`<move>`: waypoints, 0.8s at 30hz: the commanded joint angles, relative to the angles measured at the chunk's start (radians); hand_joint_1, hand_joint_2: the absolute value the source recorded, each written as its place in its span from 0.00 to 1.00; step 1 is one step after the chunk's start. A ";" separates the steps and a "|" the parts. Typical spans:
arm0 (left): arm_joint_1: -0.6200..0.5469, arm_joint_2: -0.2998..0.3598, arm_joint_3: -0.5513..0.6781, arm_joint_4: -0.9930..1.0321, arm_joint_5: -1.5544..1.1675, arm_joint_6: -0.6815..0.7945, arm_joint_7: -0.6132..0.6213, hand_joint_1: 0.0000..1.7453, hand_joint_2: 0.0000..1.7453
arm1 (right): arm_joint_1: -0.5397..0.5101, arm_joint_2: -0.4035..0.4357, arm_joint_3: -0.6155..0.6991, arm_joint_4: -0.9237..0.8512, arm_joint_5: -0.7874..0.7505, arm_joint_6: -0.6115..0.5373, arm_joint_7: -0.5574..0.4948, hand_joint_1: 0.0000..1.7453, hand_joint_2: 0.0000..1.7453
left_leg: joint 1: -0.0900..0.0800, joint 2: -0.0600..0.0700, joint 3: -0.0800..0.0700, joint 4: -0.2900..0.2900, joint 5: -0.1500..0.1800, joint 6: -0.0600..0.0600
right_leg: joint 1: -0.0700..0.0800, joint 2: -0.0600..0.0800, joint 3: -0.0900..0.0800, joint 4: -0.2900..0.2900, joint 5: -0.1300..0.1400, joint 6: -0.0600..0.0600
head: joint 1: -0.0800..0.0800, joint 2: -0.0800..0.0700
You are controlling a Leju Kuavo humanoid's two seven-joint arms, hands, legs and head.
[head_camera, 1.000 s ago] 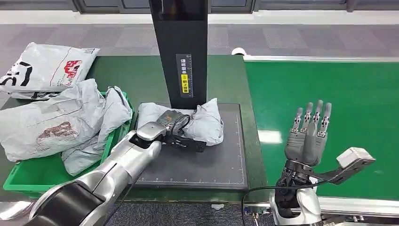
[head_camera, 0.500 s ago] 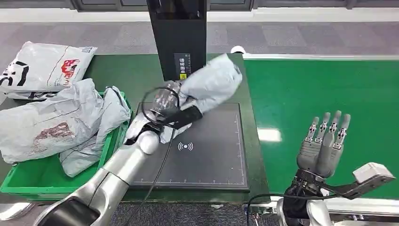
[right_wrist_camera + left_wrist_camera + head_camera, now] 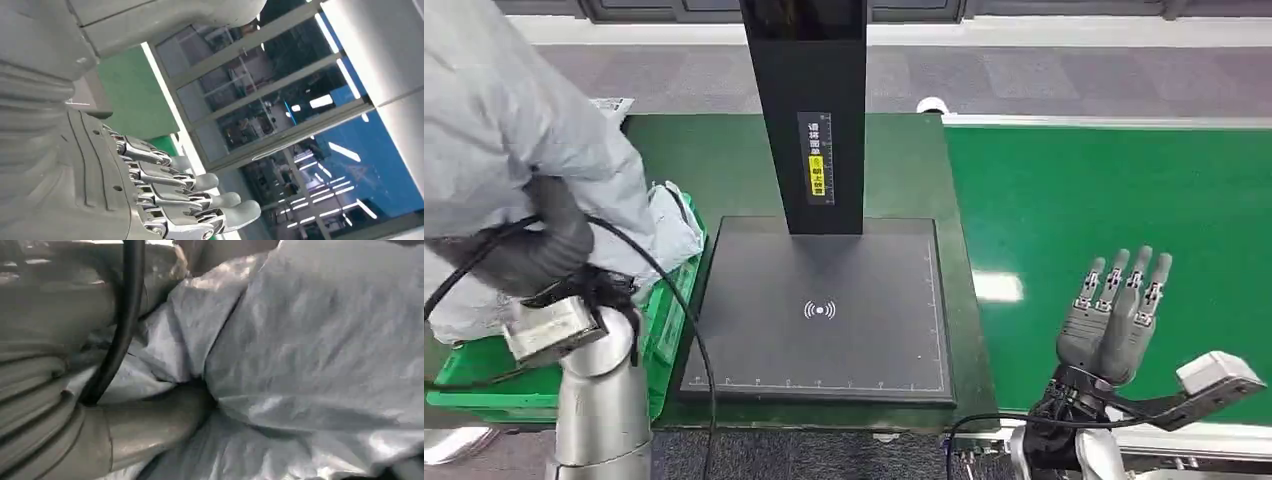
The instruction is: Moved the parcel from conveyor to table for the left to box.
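parcel (image 3: pixel 504 120) | we've lifted it off the scanner pad (image 3: pixel 824 350); now raised over the green bin (image 3: pixel 659 320) | left hand (image 3: pixel 519 250) grips it; pad bare

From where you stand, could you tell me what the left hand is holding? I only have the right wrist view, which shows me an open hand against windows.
Observer: The left hand grips a grey parcel, lifted close to the head camera.
Operator: Thank you. Is it over the box yet?
Observer: It hangs above the green bin, beside the other grey parcels.
Operator: And is the scanner pad free?
Observer: Yes, the dark scanner pad has nothing on it.
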 commanded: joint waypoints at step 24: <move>-0.212 0.474 -0.508 1.182 -0.888 -0.639 1.169 1.00 1.00 | -0.033 -0.009 -0.071 0.091 0.002 0.050 -0.020 0.00 1.00 | -0.001 0.009 -0.002 -0.003 0.009 -0.004 | 0.002 0.009 -0.009 -0.002 0.012 -0.005 | 0.002 0.000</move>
